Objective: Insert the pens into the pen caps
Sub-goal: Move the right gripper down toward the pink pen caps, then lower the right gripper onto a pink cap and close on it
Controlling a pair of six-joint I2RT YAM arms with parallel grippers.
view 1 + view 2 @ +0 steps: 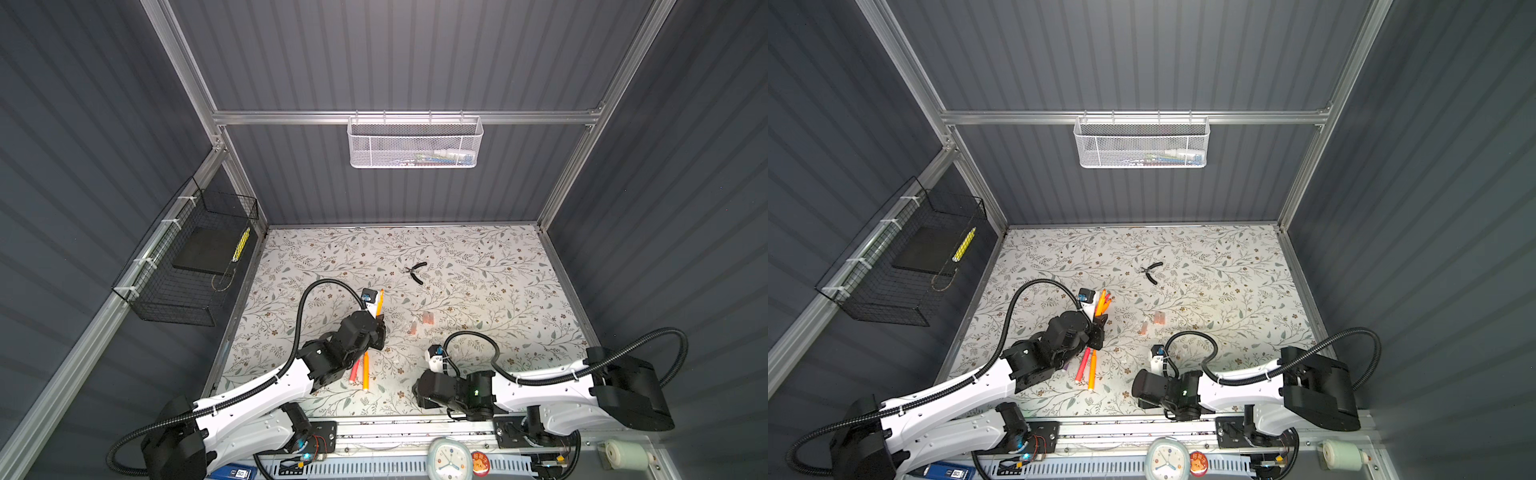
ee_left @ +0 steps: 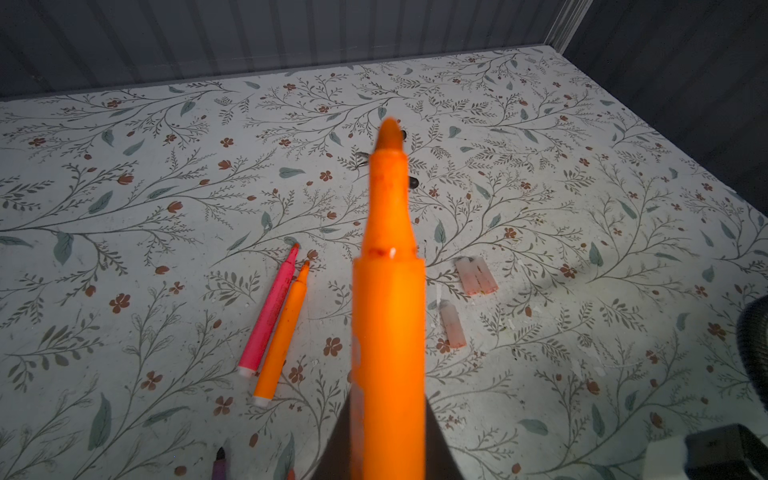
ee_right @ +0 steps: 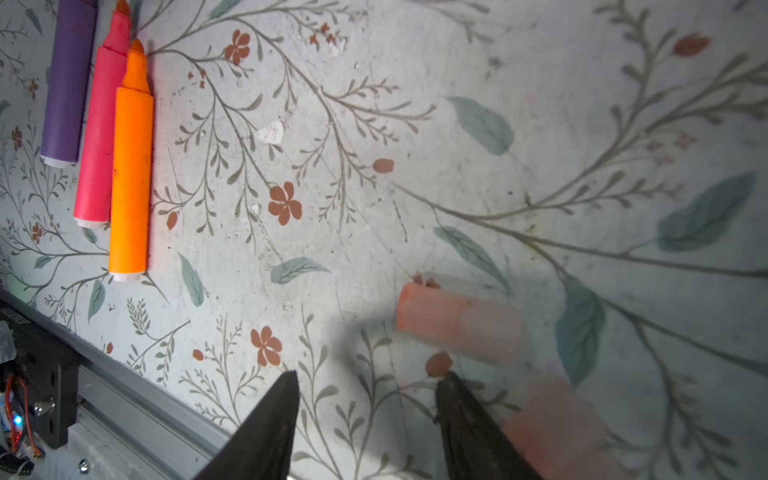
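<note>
My left gripper is shut on an orange pen, whose bare tip points away over the table; in both top views it is left of the middle. A pink pen and a second orange pen lie side by side beside a purple pen. Three pinkish pen caps lie mid-table: a pair and a single one. My right gripper is open near the front rail with nothing between its fingers. Two blurred pinkish caps show just beyond it.
Black-handled pliers lie toward the back of the floral table. A white mesh basket hangs on the back wall, a black wire basket on the left wall. The front rail has a clock in front of it.
</note>
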